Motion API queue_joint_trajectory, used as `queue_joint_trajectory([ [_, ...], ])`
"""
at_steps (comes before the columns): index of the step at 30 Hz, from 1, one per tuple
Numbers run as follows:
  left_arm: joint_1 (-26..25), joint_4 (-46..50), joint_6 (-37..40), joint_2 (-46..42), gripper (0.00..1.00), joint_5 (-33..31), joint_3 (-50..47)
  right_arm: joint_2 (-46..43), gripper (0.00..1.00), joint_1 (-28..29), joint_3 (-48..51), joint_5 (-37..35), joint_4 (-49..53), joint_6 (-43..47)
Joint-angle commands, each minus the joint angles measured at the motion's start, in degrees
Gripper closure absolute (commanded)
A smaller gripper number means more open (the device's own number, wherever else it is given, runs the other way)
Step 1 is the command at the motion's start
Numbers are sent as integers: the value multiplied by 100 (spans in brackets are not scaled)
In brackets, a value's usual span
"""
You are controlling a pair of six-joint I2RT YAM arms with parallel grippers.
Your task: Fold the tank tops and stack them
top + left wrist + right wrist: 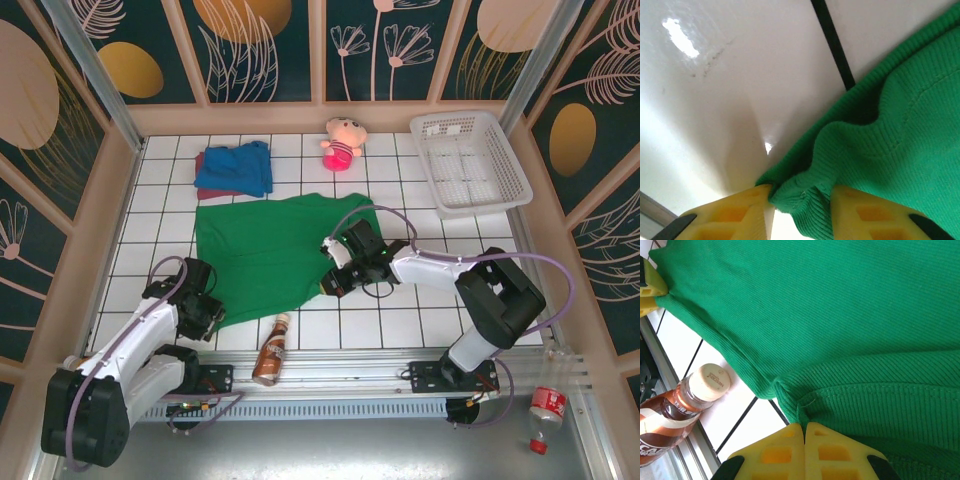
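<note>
The green tank top (270,245) lies spread flat across the middle of the white tiled table (420,330). My left gripper (213,315) is at its near left corner. In the left wrist view, that gripper (801,200) has a bunched fold of green cloth (890,135) squeezed between its yellow fingers. My right gripper (330,282) is at the near right edge, and the right wrist view shows it (805,430) shut on the green hem (830,315). The blue tank top (235,167) lies folded at the back left on the maroon one (203,160), which peeks out beneath it.
A brown drink bottle (272,350) lies at the table's near edge between the arms, also close by in the right wrist view (670,405). A pink plush doll (342,143) sits at the back centre. A white basket (430,170) stands at the back right.
</note>
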State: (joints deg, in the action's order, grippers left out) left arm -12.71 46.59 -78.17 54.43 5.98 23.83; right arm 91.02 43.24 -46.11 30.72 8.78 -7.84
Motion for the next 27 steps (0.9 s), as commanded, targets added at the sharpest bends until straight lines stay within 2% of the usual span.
queue_joint_trajectory([
  [1, -27, 18, -17, 41, 74, -138, -23, -43, 100, -71, 92, 162, -78, -20],
  [4, -30, 280, 54, 19, 87, -364, 234, -85, 100, -89, 102, 162, -62, -13],
  [10, -30, 944, 236, 83, 94, -639, 867, -94, 100, -155, 59, 224, -94, 72],
  [20, 65, 937, 476, 368, 91, -722, 1401, 125, 100, -287, -543, 399, 6, 259],
  [27, 294, 554, 624, 683, 90, -653, 1511, 514, 100, -366, -934, 457, 192, 490],
])
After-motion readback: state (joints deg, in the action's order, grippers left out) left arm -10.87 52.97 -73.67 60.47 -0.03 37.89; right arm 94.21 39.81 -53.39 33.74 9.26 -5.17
